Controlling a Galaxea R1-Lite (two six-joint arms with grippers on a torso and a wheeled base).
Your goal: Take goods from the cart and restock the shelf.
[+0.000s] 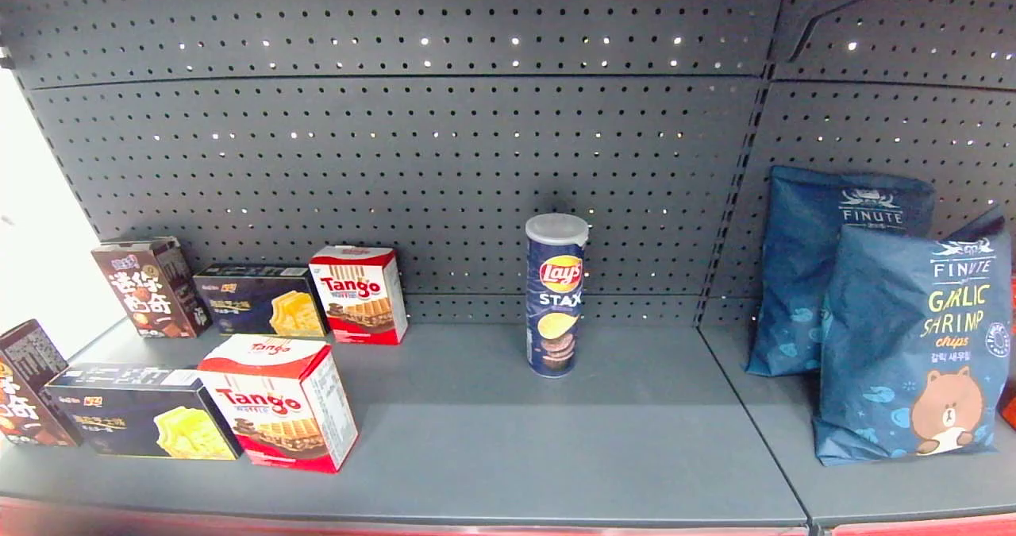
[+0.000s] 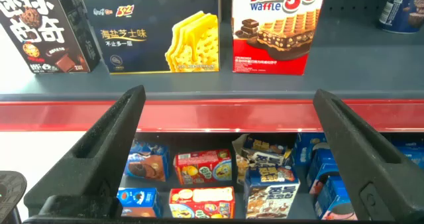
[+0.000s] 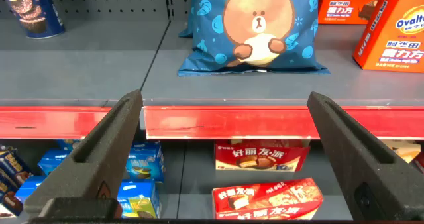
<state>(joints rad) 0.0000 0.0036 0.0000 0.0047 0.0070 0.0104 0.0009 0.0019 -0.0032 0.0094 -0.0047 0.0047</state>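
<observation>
The left gripper (image 2: 227,98) and right gripper (image 3: 225,98) are held with fingers (image 2: 106,148) spread, empty. The upright chip can (image 1: 556,294) could be toppled by carelessly placed goods.

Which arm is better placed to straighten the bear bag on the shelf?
Right, probably: the right tool, open and empty, faces the bag head-on; the left tool faces the boxes, far from it.

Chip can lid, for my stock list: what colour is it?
Pale grey lid, clearest in the head view.
</observation>
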